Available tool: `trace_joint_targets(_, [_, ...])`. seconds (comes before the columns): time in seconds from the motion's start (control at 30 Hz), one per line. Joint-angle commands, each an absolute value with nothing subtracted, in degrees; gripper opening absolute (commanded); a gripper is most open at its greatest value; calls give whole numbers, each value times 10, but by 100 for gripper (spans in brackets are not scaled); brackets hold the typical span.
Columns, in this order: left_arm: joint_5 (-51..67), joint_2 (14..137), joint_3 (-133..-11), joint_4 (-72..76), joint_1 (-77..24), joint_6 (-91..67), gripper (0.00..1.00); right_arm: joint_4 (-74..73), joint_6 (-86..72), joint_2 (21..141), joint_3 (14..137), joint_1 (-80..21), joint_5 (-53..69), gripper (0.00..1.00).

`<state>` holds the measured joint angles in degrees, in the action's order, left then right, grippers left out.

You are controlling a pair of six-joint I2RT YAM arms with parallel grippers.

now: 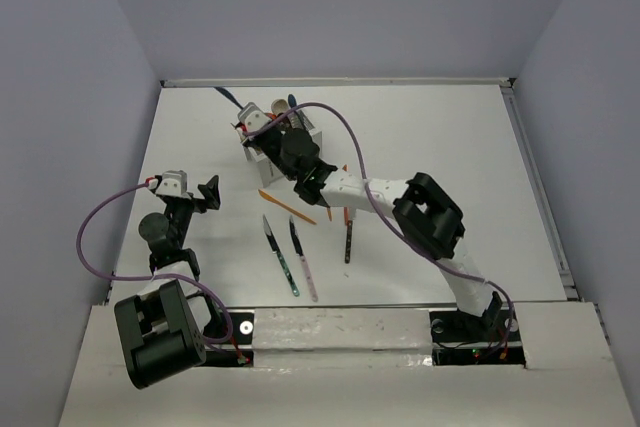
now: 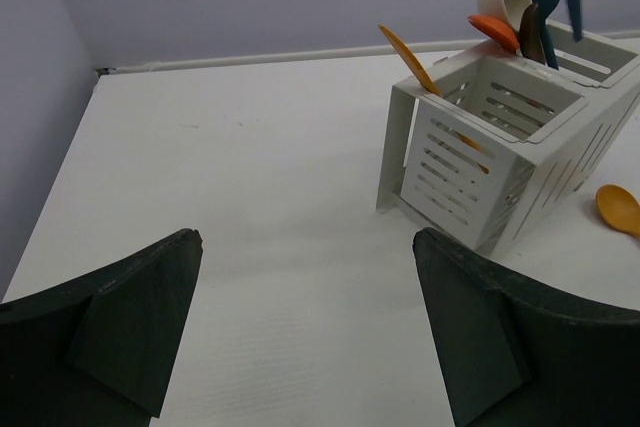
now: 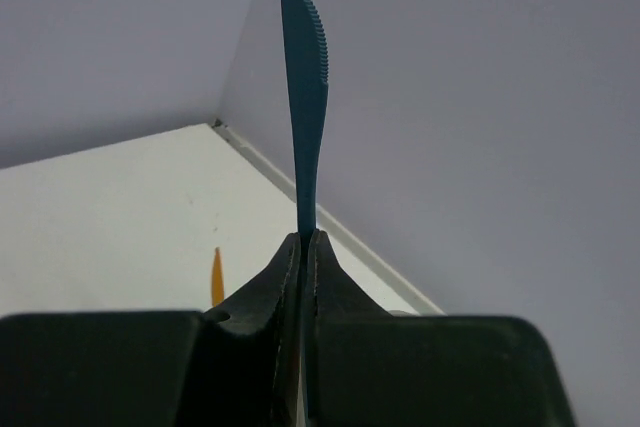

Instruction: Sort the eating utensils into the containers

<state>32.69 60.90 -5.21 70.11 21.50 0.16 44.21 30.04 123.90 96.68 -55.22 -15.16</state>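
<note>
The white perforated container [image 2: 470, 162] [image 1: 305, 130] stands at the back of the table. Beige, blue, orange and brown spoons [image 2: 520, 7] lean in its far compartment. An orange knife [image 2: 410, 59] leans in the near one. My right gripper [image 3: 308, 239] [image 1: 248, 123] is shut on a blue knife [image 3: 305, 97] [image 1: 228, 97] and holds it at the container's left end, blade pointing away. My left gripper [image 2: 305, 239] [image 1: 210, 193] hangs open and empty over bare table, left of the container. On the table lie an orange knife [image 1: 287, 207], a teal-handled knife [image 1: 280, 255], a pink-handled knife [image 1: 303, 259] and a dark utensil [image 1: 348, 237].
An orange spoon [image 2: 620, 209] lies on the table beside the container. The right arm's forearm [image 1: 345, 187] stretches low across the middle, above the loose utensils. A raised rim [image 1: 540, 187] edges the table, and grey walls stand behind and at both sides.
</note>
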Motion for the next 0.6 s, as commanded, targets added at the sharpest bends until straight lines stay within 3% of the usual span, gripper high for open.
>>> trace_joint_targets(0.0, [329, 599, -48, 745, 218, 13, 99, 466, 304, 1269, 1042, -556, -88, 0])
trace_joint_targets(0.57, [329, 605, -53, 743, 217, 13, 99, 446, 221, 1349, 996, -512, -31, 0])
